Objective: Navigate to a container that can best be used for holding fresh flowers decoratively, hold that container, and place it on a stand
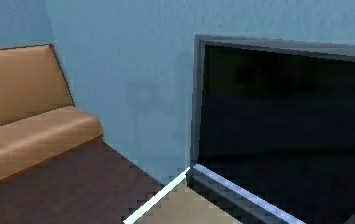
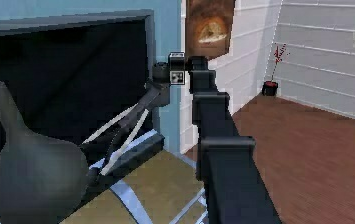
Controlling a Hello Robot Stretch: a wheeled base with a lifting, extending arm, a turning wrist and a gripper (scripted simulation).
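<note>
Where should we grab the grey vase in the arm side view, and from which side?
Likely the narrow neck of the grey vase: below it the vase bulges wide and round, a poor fit for the jaws. Come from the arm side view's right, where the gripper is, level across the neck. The gripper does not hold it.

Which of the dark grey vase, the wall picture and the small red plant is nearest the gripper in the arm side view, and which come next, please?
1. dark grey vase: lower left, right by the gripper.
2. wall picture: top middle, hung well farther out.
3. small red plant: right, on the floor in the far corner.
</note>
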